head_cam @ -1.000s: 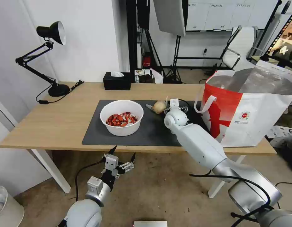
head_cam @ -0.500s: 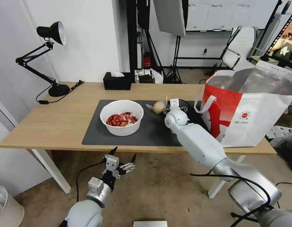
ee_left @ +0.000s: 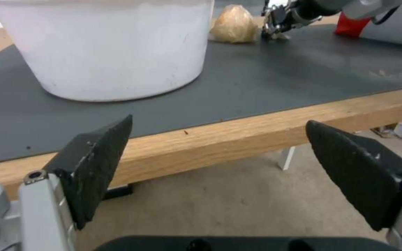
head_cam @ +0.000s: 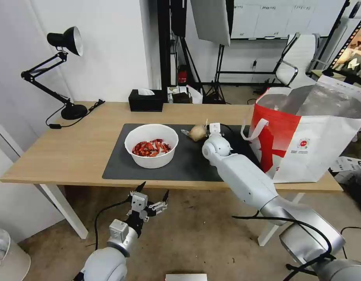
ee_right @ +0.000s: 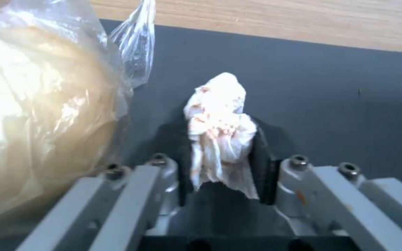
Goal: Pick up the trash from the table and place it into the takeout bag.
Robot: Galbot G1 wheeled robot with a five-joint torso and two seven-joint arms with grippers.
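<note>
While the right hand (ee_right: 220, 153) is clamped on the small white wad (ee_right: 220, 129) beside the tan ball (ee_right: 38, 115), lift straight up, clear of its wrap; the left hand (ee_left: 220, 170) hangs apart below the bench's (ee_left: 257, 132) front edge.

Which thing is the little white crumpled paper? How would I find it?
Look at the dark grey mat on the wooden table, then find the tan ball wrapped in clear plastic to the right of the white bowl. Right beside it, the right gripper pinches the small white wad. It is the only crumpled, orange-speckled tissue there.
</note>
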